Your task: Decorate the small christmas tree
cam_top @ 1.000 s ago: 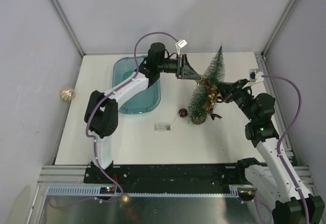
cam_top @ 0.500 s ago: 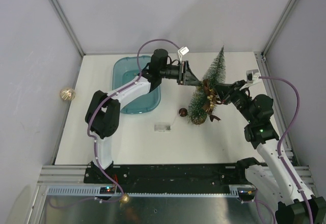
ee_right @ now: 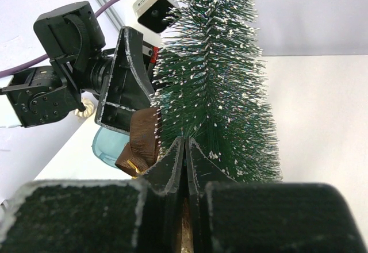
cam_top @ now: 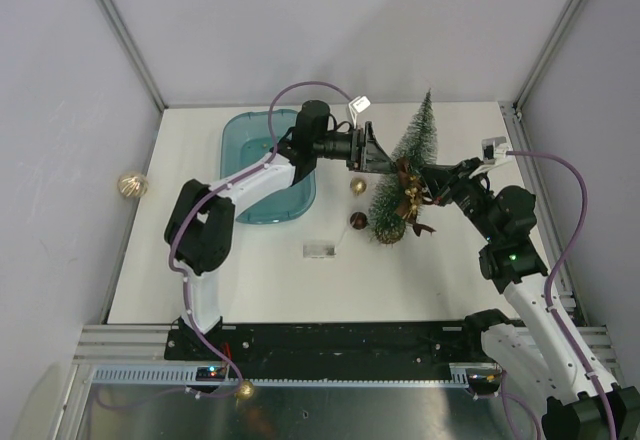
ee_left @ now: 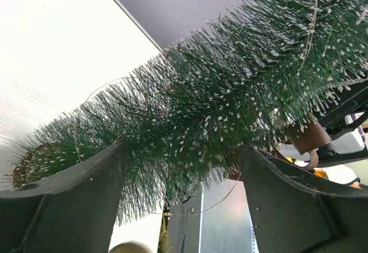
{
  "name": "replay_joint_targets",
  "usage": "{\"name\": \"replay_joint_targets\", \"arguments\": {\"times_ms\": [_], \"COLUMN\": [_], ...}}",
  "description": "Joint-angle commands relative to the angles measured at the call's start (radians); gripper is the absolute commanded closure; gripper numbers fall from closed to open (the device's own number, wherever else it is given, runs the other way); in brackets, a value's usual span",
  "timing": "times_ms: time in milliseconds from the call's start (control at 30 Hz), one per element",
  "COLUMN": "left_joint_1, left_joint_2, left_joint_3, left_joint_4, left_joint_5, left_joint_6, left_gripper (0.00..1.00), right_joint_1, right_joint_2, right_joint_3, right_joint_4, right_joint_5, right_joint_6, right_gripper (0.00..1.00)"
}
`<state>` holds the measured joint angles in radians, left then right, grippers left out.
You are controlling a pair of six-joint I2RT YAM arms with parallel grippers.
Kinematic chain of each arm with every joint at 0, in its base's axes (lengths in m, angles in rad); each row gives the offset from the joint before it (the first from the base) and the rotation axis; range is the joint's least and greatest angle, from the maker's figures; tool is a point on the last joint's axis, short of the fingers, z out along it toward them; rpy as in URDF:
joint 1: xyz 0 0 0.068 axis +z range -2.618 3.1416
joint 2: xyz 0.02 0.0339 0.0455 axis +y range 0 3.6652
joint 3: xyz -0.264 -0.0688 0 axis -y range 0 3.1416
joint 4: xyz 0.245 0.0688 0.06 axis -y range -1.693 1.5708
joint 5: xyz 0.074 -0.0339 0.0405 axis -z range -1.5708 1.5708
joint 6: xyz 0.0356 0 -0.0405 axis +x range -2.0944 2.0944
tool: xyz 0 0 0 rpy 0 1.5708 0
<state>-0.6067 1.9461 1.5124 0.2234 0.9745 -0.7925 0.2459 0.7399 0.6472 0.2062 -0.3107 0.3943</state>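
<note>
**Desk:** Where is the small christmas tree placed?

**Caption:** The small christmas tree (cam_top: 418, 135) is pictured upright on its round base, right of centre on the white table (cam_top: 250, 280). It is flanked by both arms, and a brown ribbon (cam_top: 411, 192) is seen at its mid-height.

**Desk:** And the jaws?

**Caption:** The left gripper (ee_left: 181, 152) is shown with its jaws spread wide. The bristles of the tree's left flank lie between the fingers (ee_left: 75, 201), and nothing is clamped. The right gripper (ee_right: 185, 149) is seen with its jaws pressed together against the right side of the tree. Whether a strand is pinched there cannot be told.

**Desk:** What edges and open room are shown?

**Caption:** The table is bounded by pale walls at the left, back and right, with metal posts in the back corners. Its near edge is met by the black rail (cam_top: 330, 340) to which the left arm's base is bolted.

The blue tray (cam_top: 255, 205) is set at the back left, and the left arm is stretched over it. A gold ball (cam_top: 357, 186) is in mid-air between tray and tree, just below the left gripper. A darker ball (cam_top: 358, 221) lies just beside the tree's base. A small pale slip (cam_top: 320, 250) is seen nearer the front.

The widest bare stretch is found along the near side, and a narrower strip runs behind the tree. The space to the tree's right is taken up by the right arm.

**Desk:** Is any writing visible?

**Caption:** The slip is too small for print to be made out.
</note>
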Motion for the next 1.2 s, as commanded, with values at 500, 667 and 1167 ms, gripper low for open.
{"name": "replay_joint_targets", "arguments": {"times_ms": [500,667,1167], "left_joint_1": [0.052,0.091,0.406], "left_joint_2": [-0.144,-0.21,-0.433], "left_joint_3": [-0.02,0.007,-0.063], "left_joint_4": [-0.169,-0.438,-0.693], "left_joint_5": [-0.037,-0.164,-0.318], "left_joint_6": [0.192,0.452,0.697], "left_gripper": [0.01,0.0,0.0], "right_joint_1": [0.006,-0.003,-0.077], "right_joint_2": [-0.053,-0.117,-0.267], "right_joint_3": [0.009,0.011,0.137], "right_joint_4": [-0.022,-0.067,-0.377], "right_joint_5": [0.032,0.096,0.248], "right_joint_6": [-0.029,-0.059,-0.117], "right_gripper": [0.91,0.6,0.15]}}
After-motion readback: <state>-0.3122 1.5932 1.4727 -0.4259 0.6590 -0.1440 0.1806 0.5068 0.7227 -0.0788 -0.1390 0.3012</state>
